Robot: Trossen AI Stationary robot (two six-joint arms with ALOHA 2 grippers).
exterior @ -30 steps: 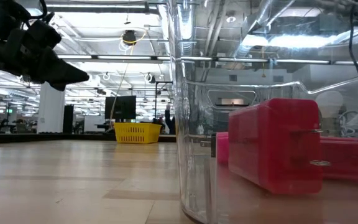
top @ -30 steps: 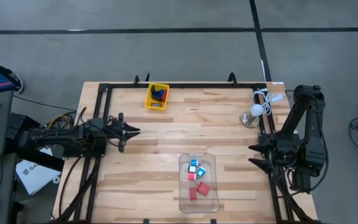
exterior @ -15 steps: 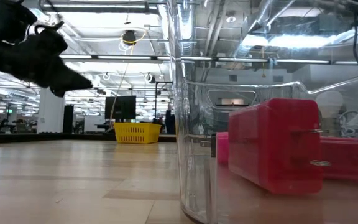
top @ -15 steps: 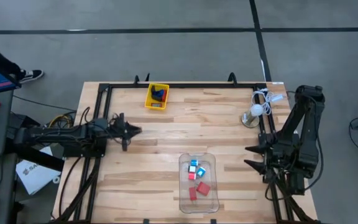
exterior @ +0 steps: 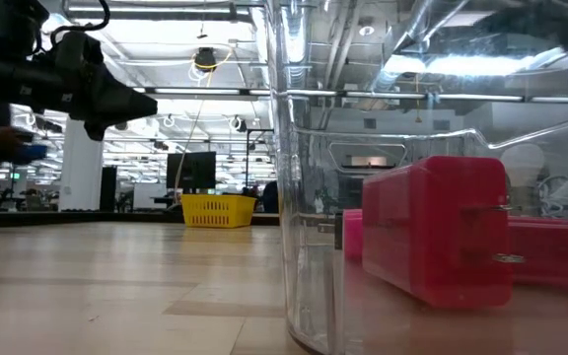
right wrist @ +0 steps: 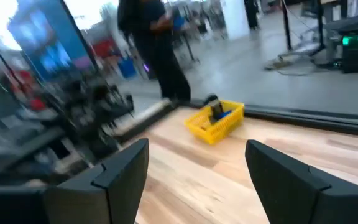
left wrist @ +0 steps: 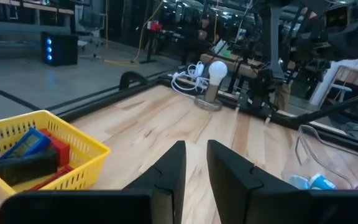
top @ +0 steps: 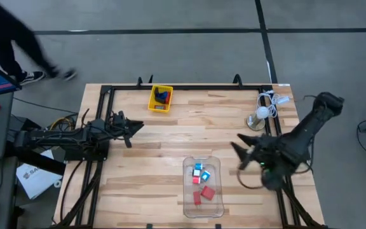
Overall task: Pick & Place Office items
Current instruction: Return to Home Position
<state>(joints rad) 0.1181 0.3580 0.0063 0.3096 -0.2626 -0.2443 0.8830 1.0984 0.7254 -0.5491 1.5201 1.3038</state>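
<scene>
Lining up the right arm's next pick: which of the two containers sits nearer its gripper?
The clear bin, just beside the right gripper, holding red and cyan pieces. The yellow tray sits far off at the table's back edge.

The table (top: pixel 170 137) holds a basket (top: pixel 161 98) at 12 o'clock, with some office items (top: pixel 163 97) in it. A bin (top: pixel 203 186) sits at 6 o'clock with more inside. A lamp (top: pixel 260 115) stands at 2 o'clock.

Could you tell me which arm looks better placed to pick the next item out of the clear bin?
Probably the right: its open gripper hangs just beside the clear bin, while the left gripper, nearly shut, sits nearer the yellow tray.
</scene>
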